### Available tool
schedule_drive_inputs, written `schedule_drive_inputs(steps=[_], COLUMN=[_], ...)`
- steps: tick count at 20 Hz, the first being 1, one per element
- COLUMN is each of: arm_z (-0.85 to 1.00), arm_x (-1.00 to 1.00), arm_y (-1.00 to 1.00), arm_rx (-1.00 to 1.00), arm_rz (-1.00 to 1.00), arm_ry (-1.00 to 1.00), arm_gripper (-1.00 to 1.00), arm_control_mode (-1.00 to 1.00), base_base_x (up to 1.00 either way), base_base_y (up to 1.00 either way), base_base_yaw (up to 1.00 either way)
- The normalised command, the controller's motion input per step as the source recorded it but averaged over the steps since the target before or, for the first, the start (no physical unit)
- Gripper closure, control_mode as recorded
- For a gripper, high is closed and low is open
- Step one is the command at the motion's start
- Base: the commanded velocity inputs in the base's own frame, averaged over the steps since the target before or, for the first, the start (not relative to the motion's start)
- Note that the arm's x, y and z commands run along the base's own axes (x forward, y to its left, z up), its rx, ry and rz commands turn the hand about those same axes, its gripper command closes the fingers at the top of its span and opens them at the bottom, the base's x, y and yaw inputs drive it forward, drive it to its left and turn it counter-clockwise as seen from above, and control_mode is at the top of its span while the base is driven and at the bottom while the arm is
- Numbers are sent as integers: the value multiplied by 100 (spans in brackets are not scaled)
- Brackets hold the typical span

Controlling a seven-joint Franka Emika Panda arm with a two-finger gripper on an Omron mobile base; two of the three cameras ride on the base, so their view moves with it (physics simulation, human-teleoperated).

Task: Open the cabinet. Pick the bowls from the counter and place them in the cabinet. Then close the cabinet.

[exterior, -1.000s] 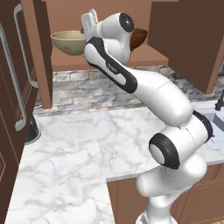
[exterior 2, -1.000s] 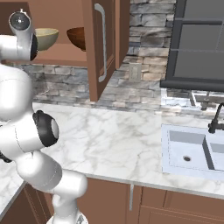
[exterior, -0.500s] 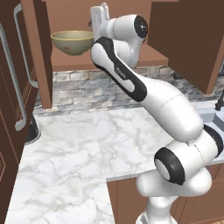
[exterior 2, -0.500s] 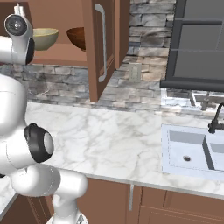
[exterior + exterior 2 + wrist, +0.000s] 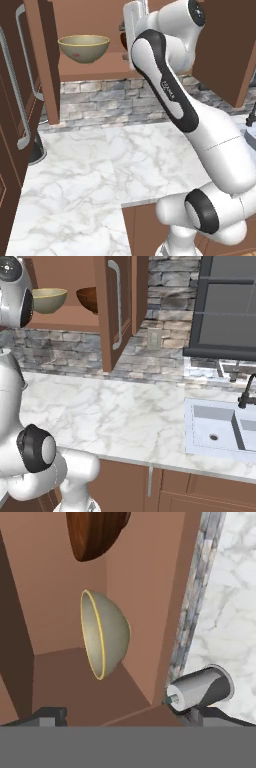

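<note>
A: In the left base view, where are the bowls?

B: The pale beige bowl stands upright on the shelf of the open cabinet, to the left side. The dark wooden bowl is just behind the arm, mostly hidden by it. The counter below carries no bowl.

A: And the gripper there?

B: The gripper is at the top edge, in front of the cabinet opening. From this side I cannot tell how the fingers stand.

A: What does the right base view give?

B: Both bowls sit side by side on the same shelf, the beige one to the left, the wooden one just beside it, near the open right door. A sink is set into the counter far to the right.

A: And the hand view?

B: This view is rolled. The two finger tips stand far apart, at both sides of the bottom, so the gripper is wide open and holds nothing. Between them I see the shelf with the beige bowl and the wooden bowl beyond it. Neither is touched. A grey cylinder lies near one tip, over the counter; what it is I cannot tell.
</note>
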Motion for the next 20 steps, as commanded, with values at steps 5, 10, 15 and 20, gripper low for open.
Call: schedule_drive_inputs(steps=[5,10,15,20], arm_z=[0,-1,-25,-31], arm_x=[-100,-100,-100,-83], arm_y=[-25,-23,-2,0], arm_rx=[1,5,0,0], arm_rz=[0,0,0,0], arm_ry=[-7,-21,-17,-3], arm_gripper=[-100,-100,-100,-100], arm_control_mode=[-100,-100,-100,-100], base_base_x=[0,0,0,0], base_base_y=[0,0,0,0], base_base_yaw=[0,0,0,0])
